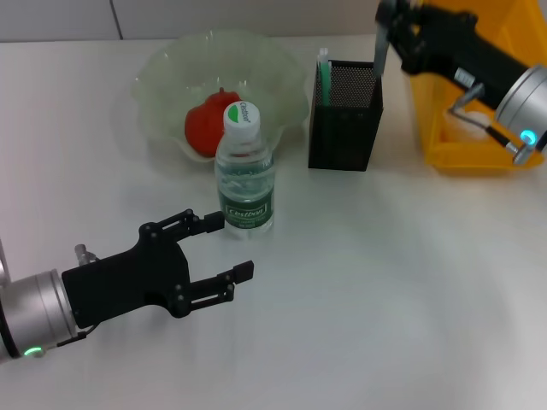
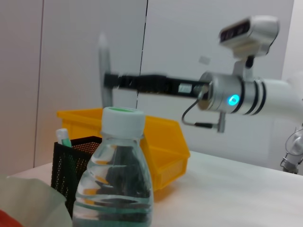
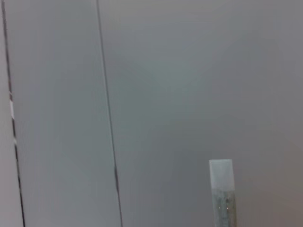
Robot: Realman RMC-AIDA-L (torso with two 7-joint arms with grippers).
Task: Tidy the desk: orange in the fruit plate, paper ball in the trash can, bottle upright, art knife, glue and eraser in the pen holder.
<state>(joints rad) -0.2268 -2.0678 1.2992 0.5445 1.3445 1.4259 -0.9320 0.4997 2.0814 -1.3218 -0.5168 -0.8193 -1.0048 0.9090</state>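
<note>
The plate (image 1: 162,90), a pale-green glass bowl with a wavy rim, holds the orange (image 1: 208,126), round and red-orange with a ridged top. In my left wrist view only a sliver of each shows in the corner. Just in front of the plate the bottle (image 1: 244,171) stands upright on the white desk (image 1: 385,299): clear ribbed plastic, dark green label, white cap with a green mark. It fills the foreground of my left wrist view (image 2: 116,189).

The holder (image 1: 346,115), a square cup of black metal mesh, stands beside the plate, with a white-capped green stick (image 1: 323,73) rising from its near-left corner (I take it for the glue, though I cannot read it). Behind and to the right sits the can (image 1: 453,141), bright yellow smooth plastic, rectangular; a white patch shows inside it behind my right arm, too hidden for me to name.

My left gripper (image 1: 232,246) hovers low over the desk just in front of the bottle, fingers spread wide and holding nothing. My right gripper (image 1: 386,26) is above the holder, clamped on a thin grey blade-like tool (image 1: 379,55) that hangs straight down over the holder's right rim; its pale tip (image 3: 221,189) shows in my right wrist view against a grey wall.
</note>
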